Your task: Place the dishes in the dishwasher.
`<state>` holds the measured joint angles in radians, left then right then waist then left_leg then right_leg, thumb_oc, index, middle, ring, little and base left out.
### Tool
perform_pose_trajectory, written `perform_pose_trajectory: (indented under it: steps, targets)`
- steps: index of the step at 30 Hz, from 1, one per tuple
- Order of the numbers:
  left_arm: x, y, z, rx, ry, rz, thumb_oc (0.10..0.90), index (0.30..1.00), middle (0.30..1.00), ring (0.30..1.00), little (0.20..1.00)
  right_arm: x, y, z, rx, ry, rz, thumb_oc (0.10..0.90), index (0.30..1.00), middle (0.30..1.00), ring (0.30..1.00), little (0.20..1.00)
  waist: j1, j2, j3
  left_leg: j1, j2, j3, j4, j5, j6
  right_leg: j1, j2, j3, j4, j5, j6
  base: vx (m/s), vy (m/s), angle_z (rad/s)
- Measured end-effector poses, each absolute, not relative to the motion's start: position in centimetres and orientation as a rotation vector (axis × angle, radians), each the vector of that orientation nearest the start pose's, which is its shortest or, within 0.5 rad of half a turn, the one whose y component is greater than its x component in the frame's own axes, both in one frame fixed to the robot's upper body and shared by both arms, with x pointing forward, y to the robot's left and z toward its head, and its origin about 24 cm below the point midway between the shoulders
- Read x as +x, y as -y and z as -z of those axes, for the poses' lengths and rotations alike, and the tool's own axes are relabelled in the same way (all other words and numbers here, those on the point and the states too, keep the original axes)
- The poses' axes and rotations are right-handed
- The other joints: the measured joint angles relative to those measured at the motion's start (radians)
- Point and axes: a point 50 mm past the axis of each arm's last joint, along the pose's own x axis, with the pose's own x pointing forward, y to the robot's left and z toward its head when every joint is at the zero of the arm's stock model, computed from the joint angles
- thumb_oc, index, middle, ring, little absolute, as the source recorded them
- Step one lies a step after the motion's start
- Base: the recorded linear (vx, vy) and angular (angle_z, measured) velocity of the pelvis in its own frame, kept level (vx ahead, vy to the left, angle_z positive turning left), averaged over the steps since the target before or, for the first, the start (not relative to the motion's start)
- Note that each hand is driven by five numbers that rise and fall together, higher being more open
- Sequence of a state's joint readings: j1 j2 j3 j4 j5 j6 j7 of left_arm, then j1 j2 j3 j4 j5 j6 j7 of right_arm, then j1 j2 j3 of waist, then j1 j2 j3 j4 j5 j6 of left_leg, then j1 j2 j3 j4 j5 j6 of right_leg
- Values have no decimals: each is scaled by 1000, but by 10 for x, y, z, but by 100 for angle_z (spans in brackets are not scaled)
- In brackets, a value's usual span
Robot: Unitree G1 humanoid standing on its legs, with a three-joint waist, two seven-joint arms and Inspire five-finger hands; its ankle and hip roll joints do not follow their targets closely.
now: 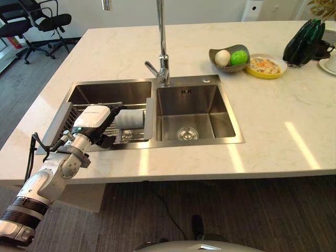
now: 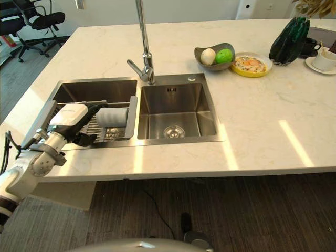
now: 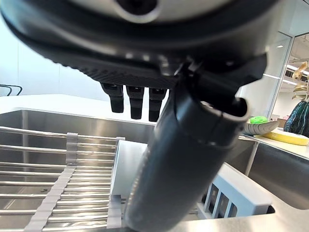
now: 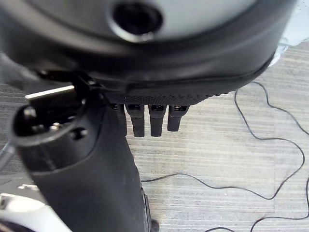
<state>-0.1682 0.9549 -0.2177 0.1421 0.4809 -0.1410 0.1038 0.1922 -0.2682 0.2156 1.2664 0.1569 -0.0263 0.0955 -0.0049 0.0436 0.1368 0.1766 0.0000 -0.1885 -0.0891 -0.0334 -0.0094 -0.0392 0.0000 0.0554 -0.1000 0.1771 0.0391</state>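
Note:
A pale cup (image 1: 129, 119) lies on its side on the wire drying rack (image 1: 67, 119) across the left sink basin (image 1: 110, 92). My left hand (image 1: 96, 124) hovers over the rack just left of the cup, fingers (image 3: 136, 102) straight above it and the thumb (image 3: 183, 159) stretched toward it, holding nothing. The cup's white surface (image 3: 129, 166) shows past the thumb. My right hand (image 4: 159, 72) hangs open over the floor, fingers (image 4: 155, 121) straight. At the counter's far right stand a grey bowl (image 1: 230, 58) of fruit, a yellow plate (image 1: 266, 66) of noodles, and a white cup on a saucer (image 1: 331, 63).
The right basin (image 1: 191, 113) lies beside the rack, with the tall tap (image 1: 163, 47) between the basins. A dark green object (image 1: 304, 35) stands at the far right of the marble counter (image 1: 273, 131). Office chairs (image 1: 37, 21) stand on the floor at the far left.

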Motion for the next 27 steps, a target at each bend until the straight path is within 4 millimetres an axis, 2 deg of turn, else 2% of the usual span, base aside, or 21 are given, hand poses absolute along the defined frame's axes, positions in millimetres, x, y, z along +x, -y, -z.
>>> perform_pose_trajectory:
  steps: [4,13,15,18,19,22,27]
  targets:
    - [281,-285,-108,1449,93,116,800,900,900,900,900,-5,240,169,-151,-1462,45,800,900,900,900,900,-27,6,-5,-4,-5,25,0,0,0,-14,1,25,0,9,2,8,18,-17]
    - [283,-300,-97,1490,2,71,800,900,900,900,900,-18,242,169,-152,-1500,61,800,900,900,900,900,-44,9,-5,-6,-6,65,-1,-1,1,-31,5,47,0,15,10,8,13,-13]
    - [284,-301,-93,1497,-22,67,800,900,900,900,900,-12,243,168,-157,-1483,63,800,900,900,900,900,-40,10,-4,-14,-5,70,-1,-2,2,-33,6,53,0,15,11,30,2,-11]
    - [286,-296,-88,1483,-20,61,800,900,900,900,900,-8,240,169,-160,-1459,69,800,900,900,900,900,-43,11,-4,-14,-5,71,-2,-4,7,-34,7,53,0,15,11,37,6,1]
    - [295,-289,-87,1482,-23,65,800,900,900,900,900,-4,237,170,-155,-1448,68,800,900,900,900,900,-33,11,-4,-8,-4,71,-1,-3,8,-34,8,56,0,15,11,0,0,0]
    - [298,-287,-88,1495,-17,71,800,900,900,900,900,3,234,170,-150,-1428,65,800,900,900,900,900,-36,13,-3,-9,-3,75,-1,-3,8,-36,10,59,0,16,11,20,-2,-5]
    - [306,-278,-85,1592,3,117,800,900,900,900,900,4,233,171,-139,-1421,89,800,900,900,900,900,-43,12,-3,-12,-3,78,-1,-3,7,-41,12,63,0,27,11,-3,-1,-1]
